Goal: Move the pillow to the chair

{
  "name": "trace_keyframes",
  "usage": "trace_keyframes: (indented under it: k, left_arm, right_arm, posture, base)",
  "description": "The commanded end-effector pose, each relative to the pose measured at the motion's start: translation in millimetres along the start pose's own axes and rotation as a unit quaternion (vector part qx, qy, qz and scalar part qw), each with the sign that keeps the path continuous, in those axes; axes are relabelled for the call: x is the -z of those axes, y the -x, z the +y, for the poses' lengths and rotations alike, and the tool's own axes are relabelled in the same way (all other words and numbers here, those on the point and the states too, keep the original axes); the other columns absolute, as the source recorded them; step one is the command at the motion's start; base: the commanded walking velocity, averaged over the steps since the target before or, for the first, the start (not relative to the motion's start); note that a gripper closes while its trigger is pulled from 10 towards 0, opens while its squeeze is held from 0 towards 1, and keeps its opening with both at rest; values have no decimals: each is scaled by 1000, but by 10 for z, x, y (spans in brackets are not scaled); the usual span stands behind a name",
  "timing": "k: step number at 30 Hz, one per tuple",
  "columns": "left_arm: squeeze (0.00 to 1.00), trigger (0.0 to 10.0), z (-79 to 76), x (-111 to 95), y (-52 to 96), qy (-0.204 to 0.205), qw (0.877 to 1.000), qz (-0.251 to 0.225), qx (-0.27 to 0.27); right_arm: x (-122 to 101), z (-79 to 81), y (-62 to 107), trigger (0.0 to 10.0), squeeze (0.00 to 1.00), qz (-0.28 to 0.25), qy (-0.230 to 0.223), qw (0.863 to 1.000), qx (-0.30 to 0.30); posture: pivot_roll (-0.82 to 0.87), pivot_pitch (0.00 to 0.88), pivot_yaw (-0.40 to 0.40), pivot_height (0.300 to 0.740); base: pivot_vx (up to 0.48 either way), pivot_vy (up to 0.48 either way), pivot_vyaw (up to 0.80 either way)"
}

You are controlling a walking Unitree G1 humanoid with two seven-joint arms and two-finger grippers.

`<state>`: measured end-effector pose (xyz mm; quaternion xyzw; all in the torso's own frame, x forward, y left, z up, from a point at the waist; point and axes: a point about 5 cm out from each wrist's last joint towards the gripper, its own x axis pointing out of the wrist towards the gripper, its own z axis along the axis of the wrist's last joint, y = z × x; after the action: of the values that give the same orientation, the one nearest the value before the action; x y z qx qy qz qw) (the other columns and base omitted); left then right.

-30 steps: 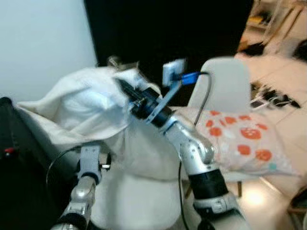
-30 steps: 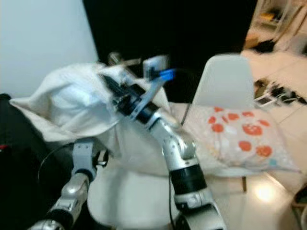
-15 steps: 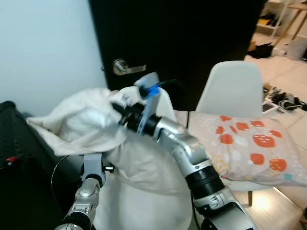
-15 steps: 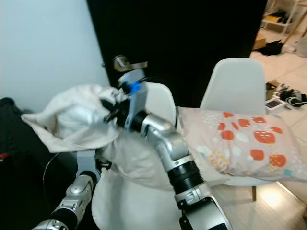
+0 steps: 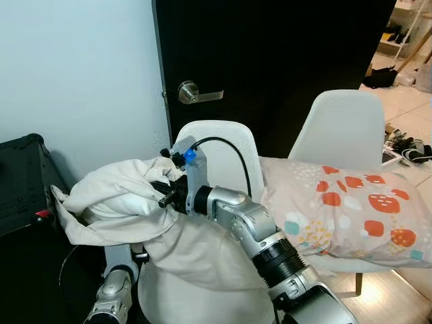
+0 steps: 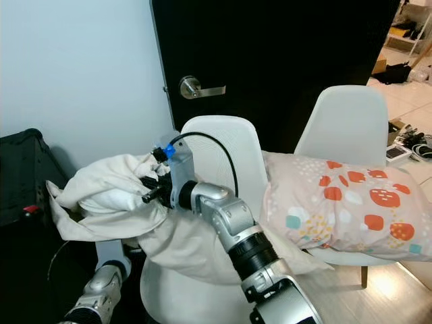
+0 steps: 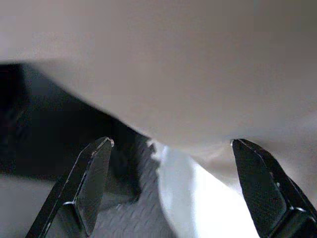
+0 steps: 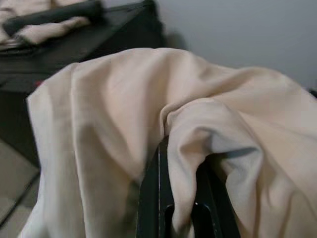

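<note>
Cream cloth was bunched between the closed fingers of the right gripper (image 5: pixel 164 198), which had a fold of the pillow (image 5: pixel 125 202) pinched tight; the right wrist view showed the fabric draped over and wrapped around the two black fingers (image 8: pixel 148 198), so the hold looked firm; the bulk of the pillow sat in the air just to the left of that claw, off the left side of the white chair (image 5: pixel 223 145), while a loose tail of it hung below the claw and spread over the seat; beyond the claw stood the chair's back, and past that a dark door (image 5: pixel 283 61) with a metal handle (image 5: pixel 192 92); well off to the claw's right a second white chair (image 5: pixel 344 128) carried a spotted cushion (image 5: pixel 344 209); to the claw's left was a black case (image 5: pixel 23 179). Below the pillow the left gripper (image 7: pixel 173 188) pointed down at a slant with its fingers spread wide and nothing between them, the cloth's underside just ahead of them; carrying seemed nearly done, since part of the pillow already lay on the seat; what remained, by my judgement, was to bring the raised bulk fully over the seat, lower it, and let go.
</note>
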<state>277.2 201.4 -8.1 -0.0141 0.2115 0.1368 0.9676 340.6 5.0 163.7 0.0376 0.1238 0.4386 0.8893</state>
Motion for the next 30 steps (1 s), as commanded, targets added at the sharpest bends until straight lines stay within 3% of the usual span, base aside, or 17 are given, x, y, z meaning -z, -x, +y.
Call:
trace_keyframes:
  k: [1,6,14,27,30]
  left_arm:
    - [0,10000,97,135,38,-11,999,29,-14]
    - [0,10000,145,239,76,-7,999,50,-16]
    - [0,10000,154,294,100,-10,998,60,-10]
    - [0,10000,167,391,143,-26,997,79,-7]
    - [0,10000,174,523,194,20,993,119,-1]
  right_arm:
    - [171,-175,41,10000,0,26,-17,998,58]
    - [236,-325,92,10000,0,17,-59,992,113]
    - [341,-450,142,10000,0,33,-86,983,158]
    - [438,-411,97,10000,0,62,-115,981,145]
    - [470,-394,89,10000,0,70,-120,980,140]
  posture:
    - [-55,50,33,740]
    - [-58,57,33,725]
    - [-62,63,35,705]
    - [-63,66,31,670]
    - [-63,67,30,655]
  base:
    - [0,0,0]
    - [0,0,0]
    - [0,0,0]
    - [0,0,0]
    - [0,0,0]
